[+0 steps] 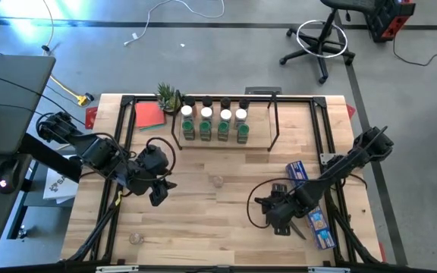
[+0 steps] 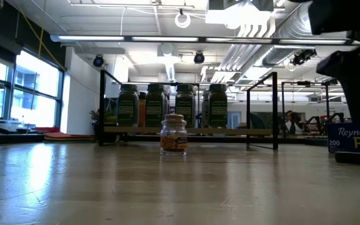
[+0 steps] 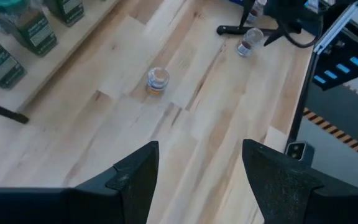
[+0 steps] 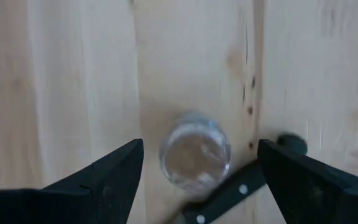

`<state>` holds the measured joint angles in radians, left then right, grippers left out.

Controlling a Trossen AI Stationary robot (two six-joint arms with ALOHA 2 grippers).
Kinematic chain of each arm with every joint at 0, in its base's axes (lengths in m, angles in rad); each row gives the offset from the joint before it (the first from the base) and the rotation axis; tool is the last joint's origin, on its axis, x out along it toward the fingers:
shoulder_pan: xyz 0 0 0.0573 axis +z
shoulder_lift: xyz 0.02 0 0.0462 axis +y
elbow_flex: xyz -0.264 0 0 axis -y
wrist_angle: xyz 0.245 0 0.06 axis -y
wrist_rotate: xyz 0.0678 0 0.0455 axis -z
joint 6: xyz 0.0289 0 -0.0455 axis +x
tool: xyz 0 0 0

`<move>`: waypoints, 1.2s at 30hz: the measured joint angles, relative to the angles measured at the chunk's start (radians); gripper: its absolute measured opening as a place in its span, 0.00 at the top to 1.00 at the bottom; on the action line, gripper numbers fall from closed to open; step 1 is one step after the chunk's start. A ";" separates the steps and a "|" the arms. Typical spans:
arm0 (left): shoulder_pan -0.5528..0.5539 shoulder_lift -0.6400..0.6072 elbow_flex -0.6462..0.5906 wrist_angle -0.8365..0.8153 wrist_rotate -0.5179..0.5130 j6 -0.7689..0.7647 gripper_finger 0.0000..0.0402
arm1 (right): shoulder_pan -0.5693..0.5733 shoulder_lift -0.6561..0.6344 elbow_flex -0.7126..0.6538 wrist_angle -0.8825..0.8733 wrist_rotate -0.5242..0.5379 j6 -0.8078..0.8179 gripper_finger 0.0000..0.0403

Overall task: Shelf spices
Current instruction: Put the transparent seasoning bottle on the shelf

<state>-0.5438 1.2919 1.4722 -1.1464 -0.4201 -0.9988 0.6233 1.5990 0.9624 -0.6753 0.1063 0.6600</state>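
Observation:
The shelf [image 1: 226, 140] stands at the table's far middle with three rows of spice jars [image 1: 214, 121] on its boards. A clear-capped jar of orange spice [image 1: 217, 180] [image 2: 174, 134] [image 3: 158, 79] stands upright mid-table. My right gripper [image 1: 279, 218] [image 4: 201, 149] hangs open, pointing down over another clear jar [image 4: 196, 158] [image 3: 251, 41] that stands on the table by a black-handled utensil [image 4: 229, 196]; its fingers stand on either side above it, apart from it. My left gripper [image 1: 158, 193] [image 3: 199, 149] hovers open at the left, holding nothing.
A long blue box [image 1: 309, 203] [image 2: 349, 139] lies beside the right arm. One more small jar [image 1: 136, 237] stands near the front left corner. A plant [image 1: 169, 97] and a red flat thing [image 1: 149, 115] sit left of the shelf. A black frame [image 1: 120, 152] edges the table.

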 joint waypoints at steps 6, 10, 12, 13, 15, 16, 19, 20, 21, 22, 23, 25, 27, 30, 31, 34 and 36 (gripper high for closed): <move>0.000 0.000 0.000 0.004 -0.008 -0.069 0.44 | 0.001 0.000 -0.052 0.059 0.034 -0.011 0.26; 0.000 0.000 0.000 0.040 -0.008 -0.073 0.44 | -0.001 0.000 -0.085 0.088 0.005 -0.006 0.37; 0.000 0.000 0.000 0.060 -0.009 -0.077 0.44 | -0.001 -0.001 -0.088 0.109 0.005 -0.014 0.43; 0.001 0.000 0.000 0.064 -0.012 -0.082 0.44 | -0.001 -0.001 -0.089 0.120 0.005 -0.020 0.47; 0.006 0.000 0.000 0.075 -0.022 -0.092 0.44 | -0.001 -0.001 -0.095 0.152 0.005 -0.039 0.54; 0.008 0.000 0.000 0.078 -0.026 -0.097 0.44 | -0.001 -0.001 -0.095 0.167 0.005 -0.049 0.57; 0.013 0.000 0.000 0.082 -0.037 -0.108 0.44 | -0.001 -0.001 -0.095 0.180 0.006 -0.080 0.63; 0.016 0.000 0.000 0.088 -0.037 -0.108 0.44 | -0.001 -0.001 -0.095 0.178 0.008 -0.084 0.64; 0.020 0.000 0.000 0.093 -0.037 -0.108 0.44 | -0.001 -0.001 -0.095 0.175 0.009 -0.086 0.65; 0.024 0.000 0.000 0.099 -0.036 -0.108 0.44 | -0.001 -0.001 -0.095 0.175 0.010 -0.091 0.64; 0.028 0.000 0.000 0.103 -0.036 -0.108 0.44 | -0.001 -0.001 -0.095 0.176 0.011 -0.092 0.64; 0.033 0.000 0.000 0.100 -0.033 -0.108 0.44 | -0.001 -0.001 -0.095 0.177 0.011 -0.081 0.62; 0.037 0.000 0.000 0.101 -0.030 -0.107 0.44 | -0.003 -0.001 -0.095 0.177 -0.003 -0.059 0.59; 0.037 0.000 0.000 0.100 -0.030 -0.105 0.44 | -0.004 -0.001 -0.095 0.178 -0.025 -0.033 0.51; 0.037 0.000 0.000 0.100 -0.029 -0.099 0.44 | -0.006 -0.001 -0.095 0.182 -0.035 -0.029 0.47; 0.037 0.000 0.000 0.100 -0.026 -0.099 0.44 | -0.010 -0.001 -0.095 0.209 -0.057 -0.010 0.36; 0.037 0.000 0.000 0.100 -0.021 -0.099 0.44 | -0.018 -0.001 -0.095 0.220 -0.055 -0.005 0.30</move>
<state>-0.5064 1.2919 1.4723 -1.0469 -0.4411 -1.0977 0.6050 1.5982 0.8677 -0.4554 0.0515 0.6551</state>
